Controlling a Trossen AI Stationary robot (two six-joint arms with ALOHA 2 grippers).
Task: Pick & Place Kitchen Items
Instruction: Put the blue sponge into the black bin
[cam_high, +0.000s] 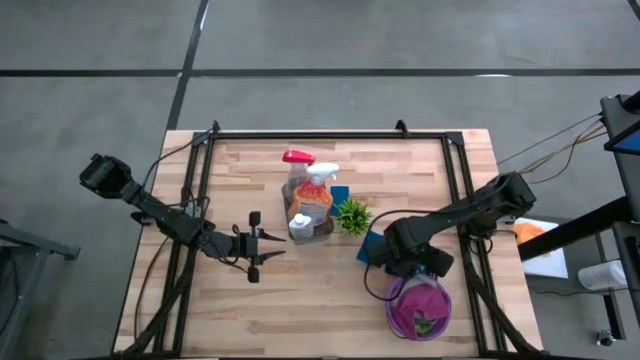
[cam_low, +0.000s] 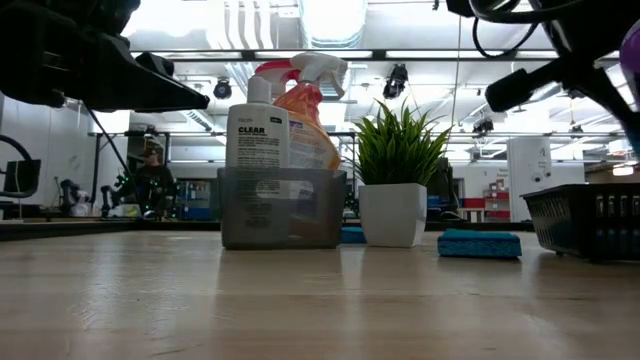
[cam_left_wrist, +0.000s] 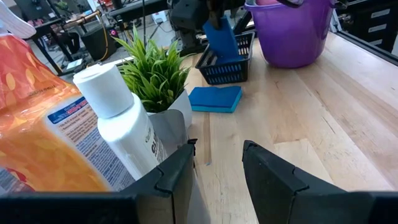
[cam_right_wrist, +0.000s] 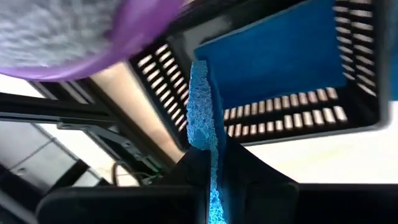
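My right gripper (cam_high: 385, 255) is shut on a blue sponge (cam_right_wrist: 200, 106), over a black slatted basket (cam_left_wrist: 227, 65) at the right middle of the table. In the right wrist view a second blue sponge (cam_right_wrist: 273, 56) seems to lie in the basket. A third sponge (cam_left_wrist: 216, 98) lies flat on the table beside it. A grey caddy (cam_low: 282, 208) holds the red-trigger bottle (cam_high: 297, 160), the orange bottle (cam_left_wrist: 37, 124) and a white bottle (cam_left_wrist: 121, 118). My left gripper (cam_left_wrist: 217, 180) is open and empty, its fingers just beside the caddy's corner. My right gripper pinches the blue sponge by its two flat faces, at one end (cam_right_wrist: 210, 177), between the two fingers. The fingers come from above. The sponge (cam_left_wrist: 221, 37) hangs tilted below them, its lower end at the basket's rim.
A purple bucket (cam_high: 420, 308) with magenta and grey cloths stands near the front right. A small potted green plant (cam_high: 352, 215) stands right of the caddy, with another blue sponge (cam_high: 340, 195) behind it. Bare wood lies in front of the caddy and at the left.
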